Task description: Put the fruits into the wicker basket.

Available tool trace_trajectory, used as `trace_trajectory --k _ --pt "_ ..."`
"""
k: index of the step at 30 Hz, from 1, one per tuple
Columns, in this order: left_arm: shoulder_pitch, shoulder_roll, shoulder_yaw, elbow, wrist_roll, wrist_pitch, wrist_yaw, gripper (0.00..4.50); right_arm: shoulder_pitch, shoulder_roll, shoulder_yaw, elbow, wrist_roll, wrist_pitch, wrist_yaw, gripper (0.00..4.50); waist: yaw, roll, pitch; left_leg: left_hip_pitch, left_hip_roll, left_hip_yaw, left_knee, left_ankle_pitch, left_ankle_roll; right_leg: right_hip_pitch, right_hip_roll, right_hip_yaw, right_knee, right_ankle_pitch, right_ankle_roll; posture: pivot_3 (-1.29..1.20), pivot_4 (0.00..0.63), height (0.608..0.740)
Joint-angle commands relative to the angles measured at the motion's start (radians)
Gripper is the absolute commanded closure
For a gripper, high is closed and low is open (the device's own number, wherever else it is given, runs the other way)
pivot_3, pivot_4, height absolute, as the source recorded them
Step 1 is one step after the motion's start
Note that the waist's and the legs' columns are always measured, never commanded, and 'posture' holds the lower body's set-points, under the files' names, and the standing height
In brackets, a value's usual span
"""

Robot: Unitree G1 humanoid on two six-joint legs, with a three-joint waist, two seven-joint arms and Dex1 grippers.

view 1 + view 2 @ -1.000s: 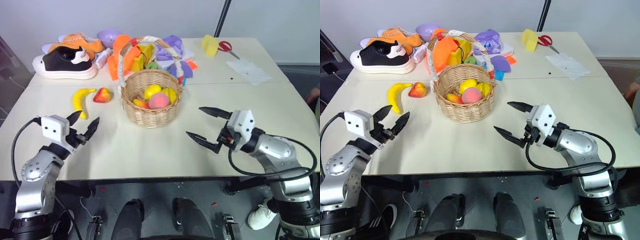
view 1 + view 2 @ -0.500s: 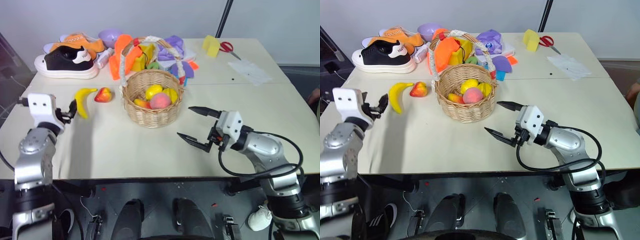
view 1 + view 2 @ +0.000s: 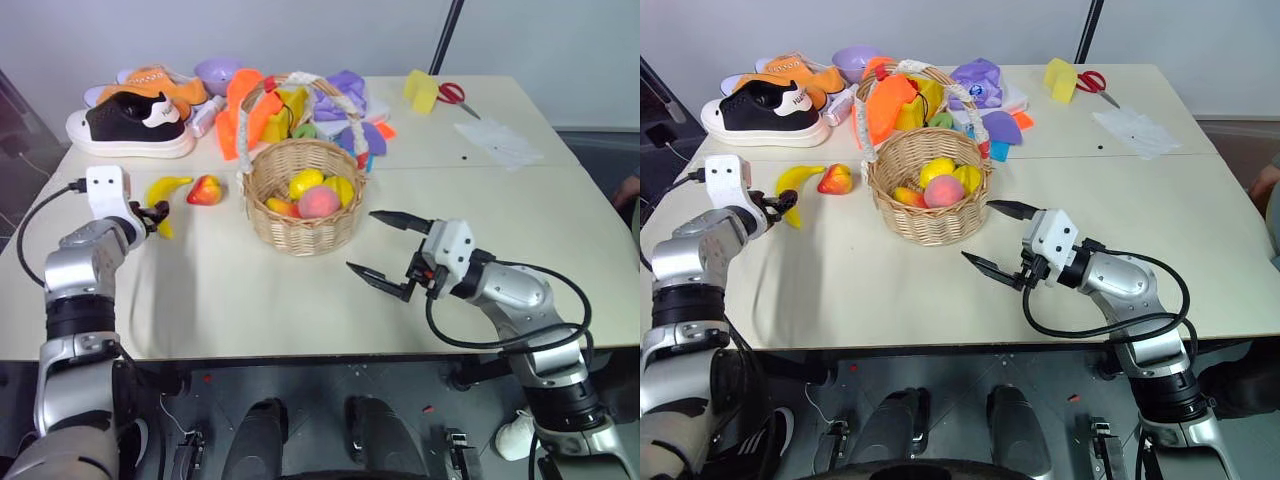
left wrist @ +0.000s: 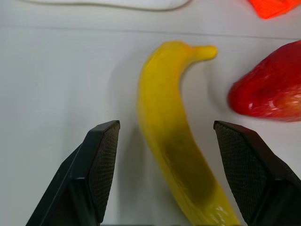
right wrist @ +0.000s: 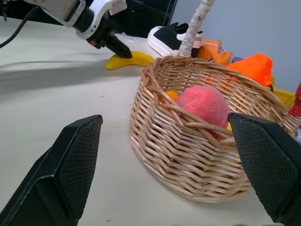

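A curved yellow banana lies on the table left of the wicker basket, with a red-and-yellow mango-like fruit beside it. My left gripper is open at the banana's near end. In the left wrist view the banana runs between the two spread fingers, and the red fruit lies off to one side. A pink peach and yellow lemon-like fruits sit inside the basket. My right gripper hangs wide open and empty just right of the basket.
A black-and-white shoe, an orange shoe, a purple bowl and orange and purple cloths crowd the far side behind the basket. A yellow block, scissors and a paper sheet lie far right.
My left arm has reached forward from the table's near left edge to the banana, and its fingers now straddle it. The right gripper has drifted slightly left toward the basket, still open.
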State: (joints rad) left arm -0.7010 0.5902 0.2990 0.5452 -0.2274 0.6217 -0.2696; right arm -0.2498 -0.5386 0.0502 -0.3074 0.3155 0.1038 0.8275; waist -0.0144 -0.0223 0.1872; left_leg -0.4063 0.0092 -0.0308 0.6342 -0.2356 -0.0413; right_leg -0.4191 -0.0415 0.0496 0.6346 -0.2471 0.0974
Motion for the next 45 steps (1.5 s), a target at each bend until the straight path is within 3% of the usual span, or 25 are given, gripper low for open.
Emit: trace_trajectory --k 1,5,8,12,13,19,23,28,33,36,42,45 --pt "-0.031 0.006 0.006 0.051 0.002 -0.027 -0.008 1.08 0.006 -0.002 -0.017 -0.047 0.002 -0.001 -0.015 0.05 0.000 0.000 0.000 0.000 0.000 0.000 0.000 0.000 0.000 0.000 0.000 0.000 0.000 0.000 0.000 0.00 0.150 0.740" --pt "-0.061 -0.017 0.000 0.113 0.008 -0.055 0.005 1.08 0.006 -0.001 -0.013 -0.050 0.002 0.000 -0.023 0.05 0.001 0.000 0.000 0.000 -0.001 0.000 0.000 0.000 0.000 0.000 -0.001 0.000 0.001 0.000 0.000 0.00 0.150 0.740" --pt "-0.074 -0.028 -0.002 0.139 0.008 -0.059 0.011 1.91 0.002 0.002 -0.010 -0.051 0.003 0.004 -0.030 0.00 0.001 0.000 0.000 0.000 -0.001 0.000 0.001 0.000 0.000 0.000 -0.001 0.000 0.001 0.000 0.001 0.00 0.150 0.740" --pt "-0.067 -0.022 -0.007 0.135 0.017 -0.065 0.020 3.82 -0.001 0.002 -0.009 -0.049 0.002 0.003 -0.034 0.00 0.001 0.000 0.000 0.000 -0.001 0.000 0.001 0.000 0.000 0.000 -0.001 0.000 0.002 0.000 0.001 0.00 0.150 0.740" --pt "-0.061 -0.019 -0.002 0.126 0.020 -0.073 0.033 4.01 -0.002 0.005 -0.011 -0.049 0.007 0.008 -0.038 0.00 0.001 0.000 0.000 0.000 -0.001 0.000 0.001 0.000 0.000 0.000 -0.001 0.000 0.002 0.000 0.001 0.00 0.150 0.740" --pt "0.025 -0.015 0.101 -0.084 0.036 -0.164 0.226 4.01 0.001 0.000 -0.018 -0.047 0.008 0.008 -0.041 0.00 -0.003 -0.001 0.000 0.000 0.000 0.000 0.002 0.000 0.000 -0.001 -0.001 0.000 0.003 0.001 0.001 0.00 0.150 0.740" --pt "0.169 -0.020 0.100 -0.358 0.021 -0.120 0.204 4.01 0.003 0.003 -0.030 -0.044 0.016 0.009 -0.047 0.00 0.001 -0.001 0.000 0.000 0.000 0.000 0.001 0.000 0.000 -0.002 -0.002 0.001 0.005 0.001 0.001 0.00 0.150 0.740" --pt "0.417 -0.050 0.138 -0.773 -0.223 -0.059 -0.022 4.01 -0.007 0.023 -0.069 -0.019 0.052 0.013 -0.068 0.00 0.004 -0.002 -0.001 -0.001 0.001 0.000 0.002 0.000 -0.001 -0.001 -0.005 0.001 0.005 0.000 0.001 0.00 0.150 0.740" --pt "0.597 -0.002 0.148 -0.994 -0.495 0.044 -0.267 4.01 -0.030 0.034 -0.067 0.002 0.055 0.011 -0.071 0.00 -0.001 -0.003 -0.001 0.000 0.002 0.001 0.002 0.000 -0.001 -0.001 -0.004 0.001 0.005 0.000 0.000 0.00 0.150 0.740" --pt "0.572 0.000 0.087 -1.028 -0.544 0.086 -0.276 4.01 -0.041 0.041 -0.059 0.010 0.049 0.011 -0.072 0.00 0.002 -0.003 -0.002 0.001 0.001 0.001 0.003 0.000 -0.001 0.000 -0.002 0.001 0.006 -0.002 -0.003 0.00 0.150 0.740" --pt "0.311 -0.176 -0.090 -0.932 -0.426 0.101 -0.051 4.01 -0.031 0.044 -0.053 -0.005 0.035 0.015 -0.084 0.00 0.002 -0.003 -0.002 0.000 -0.001 -0.001 0.011 0.000 -0.001 0.007 -0.002 -0.001 0.003 0.000 0.000 0.00 0.150 0.740" --pt "0.217 -0.207 -0.132 -0.882 -0.387 0.132 0.009 4.01 -0.017 0.046 -0.055 -0.023 0.031 0.021 -0.100 0.00 -0.001 -0.003 -0.002 0.000 -0.001 -0.001 0.011 0.000 0.000 0.007 -0.002 -0.001 0.001 0.000 0.000 0.00 0.150 0.740"
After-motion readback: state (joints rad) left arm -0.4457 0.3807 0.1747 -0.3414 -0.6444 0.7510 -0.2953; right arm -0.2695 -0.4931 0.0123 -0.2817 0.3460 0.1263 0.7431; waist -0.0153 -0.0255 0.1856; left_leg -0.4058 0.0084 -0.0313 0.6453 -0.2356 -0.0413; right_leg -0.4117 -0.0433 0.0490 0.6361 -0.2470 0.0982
